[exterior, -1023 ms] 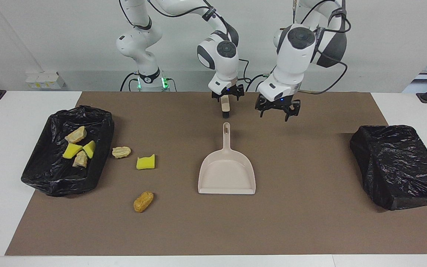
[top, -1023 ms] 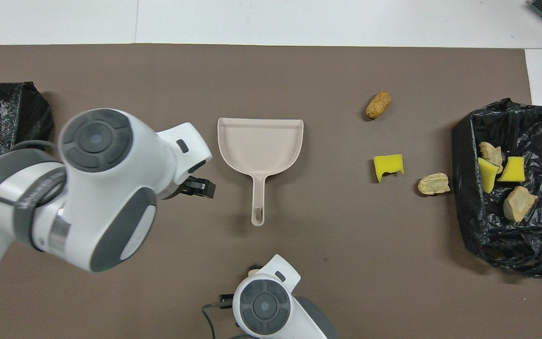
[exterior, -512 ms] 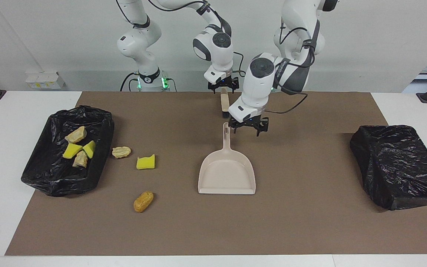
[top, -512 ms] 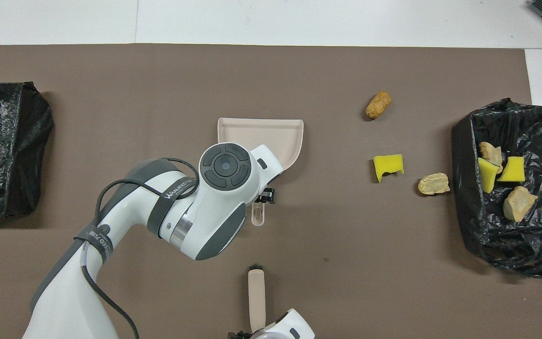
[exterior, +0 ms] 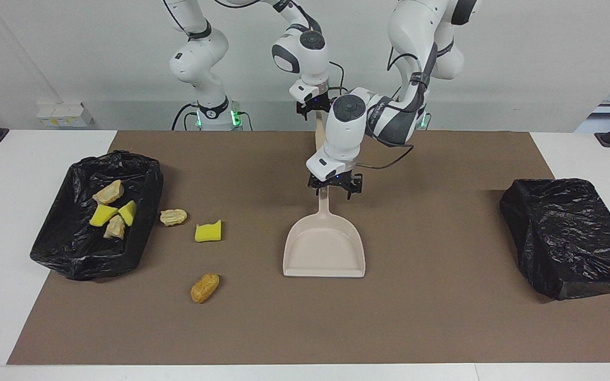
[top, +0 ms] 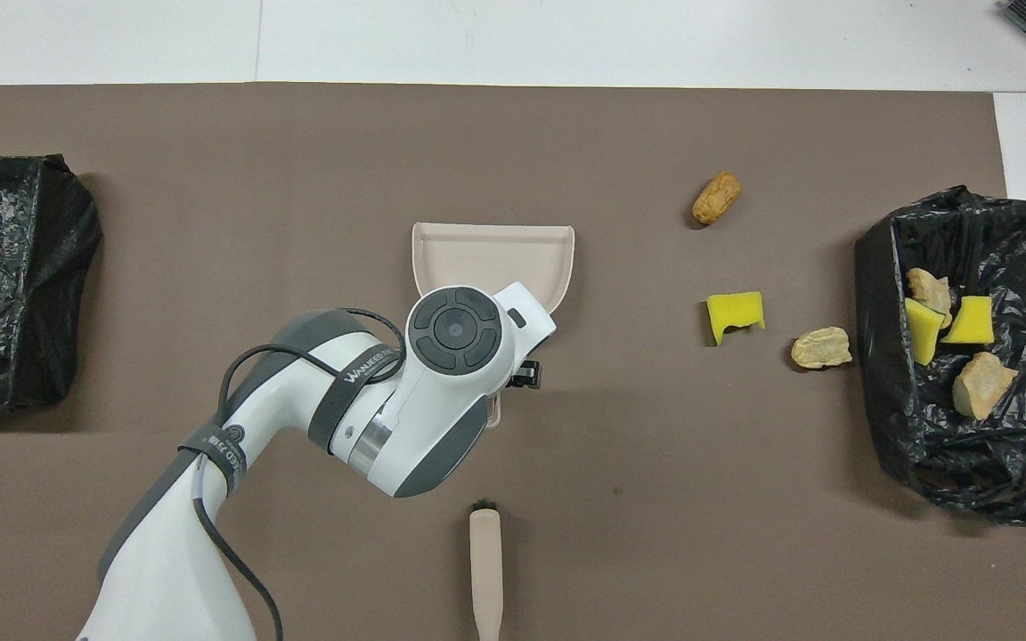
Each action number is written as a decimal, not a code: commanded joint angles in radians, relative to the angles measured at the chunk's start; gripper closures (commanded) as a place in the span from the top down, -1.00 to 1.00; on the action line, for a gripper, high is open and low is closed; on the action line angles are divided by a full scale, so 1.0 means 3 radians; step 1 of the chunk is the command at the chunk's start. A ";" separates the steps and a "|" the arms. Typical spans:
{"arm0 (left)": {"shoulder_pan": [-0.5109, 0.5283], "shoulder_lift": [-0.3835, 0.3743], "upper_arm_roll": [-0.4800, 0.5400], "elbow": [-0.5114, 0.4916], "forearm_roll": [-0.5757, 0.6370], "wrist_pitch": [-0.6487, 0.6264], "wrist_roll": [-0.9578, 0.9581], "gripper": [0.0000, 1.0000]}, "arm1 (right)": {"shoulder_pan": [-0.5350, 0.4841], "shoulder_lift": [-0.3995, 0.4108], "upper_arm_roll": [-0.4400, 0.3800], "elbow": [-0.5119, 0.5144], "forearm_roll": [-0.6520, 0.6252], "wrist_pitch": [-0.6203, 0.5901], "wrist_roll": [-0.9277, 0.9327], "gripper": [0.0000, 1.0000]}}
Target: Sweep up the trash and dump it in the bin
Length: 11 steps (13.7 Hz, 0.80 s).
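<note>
Reaching: the left hand (exterior: 335,186) has come down onto the upper end of the dustpan handle; half a second ago it was beside the handle tip, and a second ago it hung high and off toward the left arm's end of the counter.
Left hand grip: its fingers stand spread on either side of the handle, not yet clenched on it.
Dustpan (exterior: 324,248): flat on the brown mat (exterior: 416,317), handle pointing toward the robots, unmoved across all frames; in the overhead view the left arm covers most of the handle.
Right hand (exterior: 313,106): drawn back and up since a second ago, now over the mat's edge nearest the robots, open near the beige brush's handle.
Brush: lies on the mat, mostly hidden by the left arm in the facing view; a second ago it lay just beyond the dustpan handle's tip.
Trash on the mat: three pieces, none shifted; a yellow sponge chunk (exterior: 208,232), a tan crusty lump (exterior: 173,216) just beside the bin, and a golden-brown lump (exterior: 205,287) farthest from the robots.
Trash in the bin: four pieces, two yellow and two tan, lie in the black-lined bin (exterior: 72,248) at the right arm's end of the counter, as before.
Second black-lined bin (exterior: 570,238): at the left arm's end of the counter, unchanged.
</note>
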 commanded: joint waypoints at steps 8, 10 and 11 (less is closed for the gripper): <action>-0.0055 0.0004 0.0058 0.0004 0.0053 -0.0026 0.0109 -1.00 | -0.0016 0.0044 0.0024 -0.0054 -0.0102 0.0030 0.0180 -0.53; 0.0128 -0.0134 0.0064 0.0024 0.0053 -0.0244 0.0609 -1.00 | -0.0031 0.0100 0.0024 0.0033 -0.0097 -0.0005 0.0144 -1.00; 0.0200 -0.0221 0.0064 0.0029 0.0048 -0.0372 0.0961 -1.00 | -0.0046 0.0131 0.0019 0.0089 -0.0097 -0.0041 0.0139 -1.00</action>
